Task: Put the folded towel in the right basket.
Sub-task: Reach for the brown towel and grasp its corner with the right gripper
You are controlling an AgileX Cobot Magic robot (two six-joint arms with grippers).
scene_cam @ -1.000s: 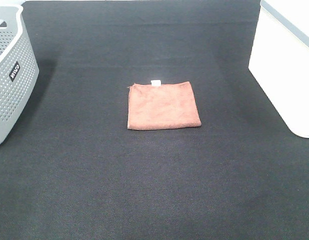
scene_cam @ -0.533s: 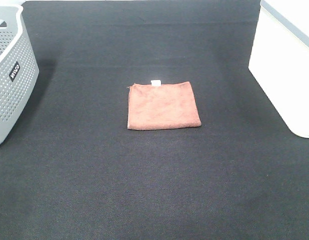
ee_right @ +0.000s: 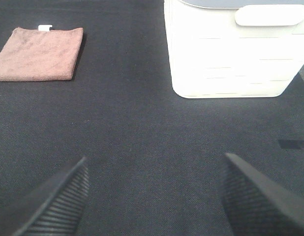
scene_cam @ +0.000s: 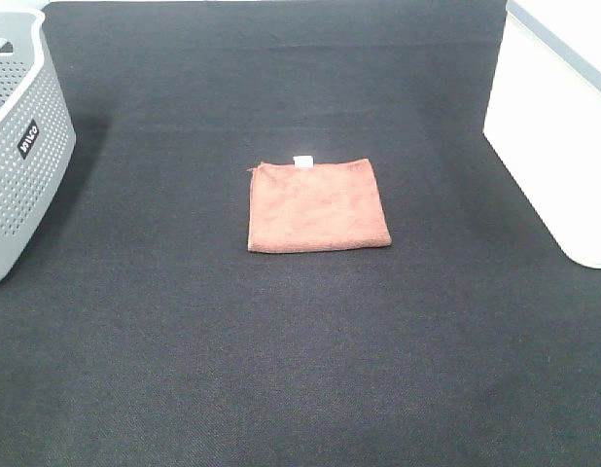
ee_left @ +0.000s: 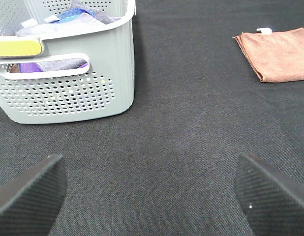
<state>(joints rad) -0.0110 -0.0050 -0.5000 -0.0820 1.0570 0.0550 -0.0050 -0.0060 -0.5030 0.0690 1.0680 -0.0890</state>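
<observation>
Left gripper: is hanging high over the black mat with its jaws spread wide and nothing between them; the folded towel is lying well ahead of it and off to one side, not touching it
Right gripper: is also hovering over the mat with its jaws partly open and empty; the towel is lying well ahead of it, untouched
Folded towel: is lying flat on the mat as a roughly square rust-brown pad, with its edges neatly stacked
White tag: is poking out from the towel's far edge, as the high view shows it
Right basket: is standing well apart from the towel on the towel's right in the high view; it is large, white and smooth-sided, and the frame is cutting it off
Grey basket: is standing well apart from the towel on the towel's left; it is perforated and is carrying a black label
Cloths: are lying bunched inside the grey basket, far from the towel, showing blue, grey and purple
</observation>
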